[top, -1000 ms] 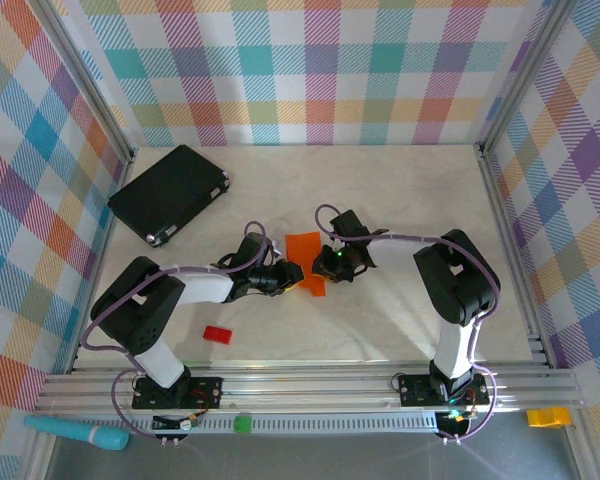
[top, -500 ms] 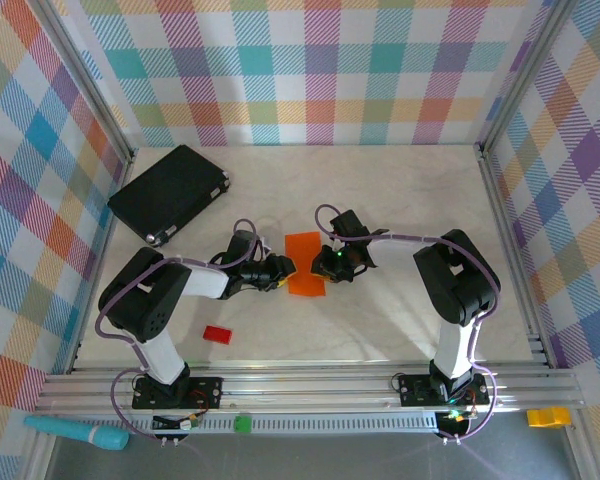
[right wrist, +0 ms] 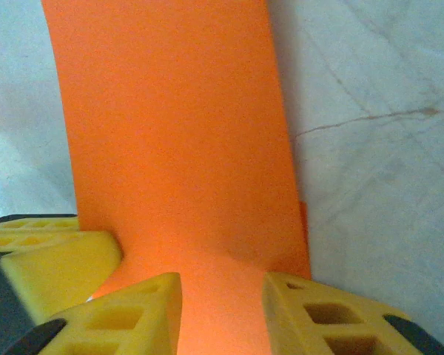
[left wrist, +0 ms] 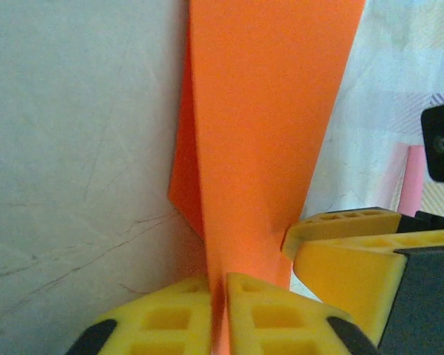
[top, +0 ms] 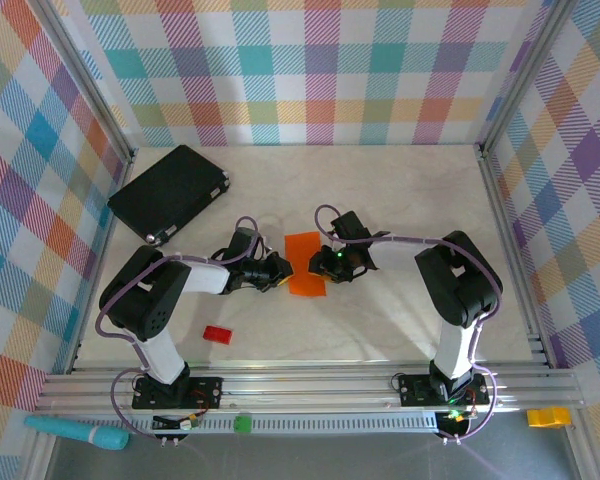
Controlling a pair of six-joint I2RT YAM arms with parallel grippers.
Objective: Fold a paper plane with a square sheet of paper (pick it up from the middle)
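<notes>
Paper first: the sheet of paper point(top: 305, 262) is bright orange and thin, folded into a long narrow strip with straight sides. It lies flat on the pale desk point(top: 410, 200) near the middle, directly between the two arms. In the left wrist view a lower layer sticks out along one long side, with an angled edge that comes to a blunt corner, and the top layer narrows toward the camera.

The left gripper point(top: 279, 270) sits at the strip's left edge. In its own wrist view the two yellow fingers point(left wrist: 270, 318) are pressed together with only the thin orange edge between them, so it is pinching the paper.

The right gripper point(top: 324, 267) sits at the strip's right edge, facing the left one. Its yellow fingers point(right wrist: 137, 314) stand partly apart, and the orange sheet runs through the gap between them. The gap is far wider than the paper, so nothing is clamped there. The two grippers are close together, and each wrist view catches a yellow finger of the other one beside the strip.

A black flat case point(top: 170, 192) lies well apart at the far left, and a small red block point(top: 217, 334) lies nearer the left arm's base.
</notes>
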